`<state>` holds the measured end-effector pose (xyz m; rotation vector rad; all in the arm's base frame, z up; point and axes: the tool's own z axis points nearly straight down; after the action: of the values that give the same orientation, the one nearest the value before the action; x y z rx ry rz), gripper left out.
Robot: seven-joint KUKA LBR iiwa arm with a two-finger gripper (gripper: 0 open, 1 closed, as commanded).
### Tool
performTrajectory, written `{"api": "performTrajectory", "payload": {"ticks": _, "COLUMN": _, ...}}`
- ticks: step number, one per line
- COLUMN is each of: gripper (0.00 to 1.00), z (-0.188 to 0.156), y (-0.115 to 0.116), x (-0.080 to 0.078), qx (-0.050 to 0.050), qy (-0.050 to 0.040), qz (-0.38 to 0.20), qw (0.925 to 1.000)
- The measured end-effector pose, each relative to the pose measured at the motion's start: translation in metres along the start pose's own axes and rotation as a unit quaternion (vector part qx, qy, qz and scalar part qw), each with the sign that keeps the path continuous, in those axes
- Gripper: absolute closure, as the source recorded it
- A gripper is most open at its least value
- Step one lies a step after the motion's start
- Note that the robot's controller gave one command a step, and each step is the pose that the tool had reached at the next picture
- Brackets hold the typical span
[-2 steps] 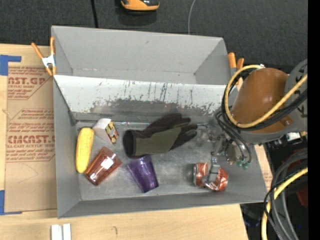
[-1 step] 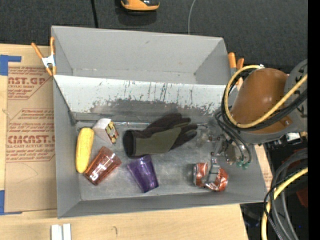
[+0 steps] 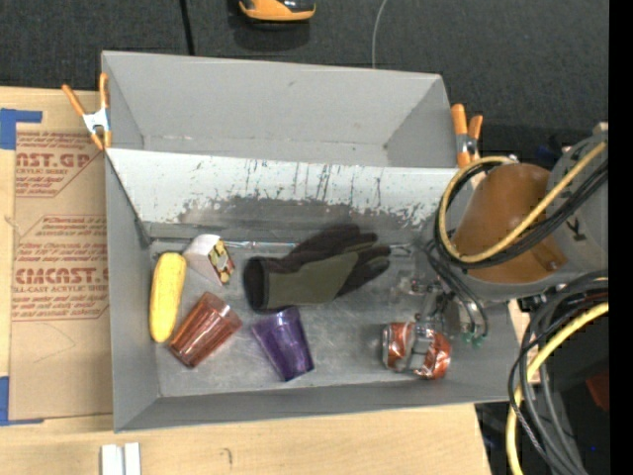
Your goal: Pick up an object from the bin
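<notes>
The crushed red-and-silver can point(image 3: 398, 347) lies directly beneath the pincer point(image 3: 426, 336) (whether apart or together cannot be told). Judged light, thin-walled and slippery; grip across its flattened middle.

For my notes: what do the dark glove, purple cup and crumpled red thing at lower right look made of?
The dark glove looks like soft matte fabric, lying limp and folded. The purple cup is likely plastic: smooth, slightly translucent. The crumpled red thing is probably thin metal, a crushed can, judging by its shiny silver creases.
</notes>
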<state>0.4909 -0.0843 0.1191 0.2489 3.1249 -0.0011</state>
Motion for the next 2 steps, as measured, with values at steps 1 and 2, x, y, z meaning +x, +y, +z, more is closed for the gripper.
{"api": "performTrajectory", "payload": {"ticks": 1, "gripper": 0.00, "z": 0.037, "y": -0.003, "x": -0.005, "qx": 0.000, "qy": 0.0047, "qz": -0.064, "qw": 0.9980}}
{"api": "performTrajectory", "payload": {"ticks": 2, "gripper": 0.00, "z": 0.047, "y": -0.025, "x": 0.000, "qx": -0.001, "qy": 0.0014, "qz": -0.091, "qw": 0.9959}}
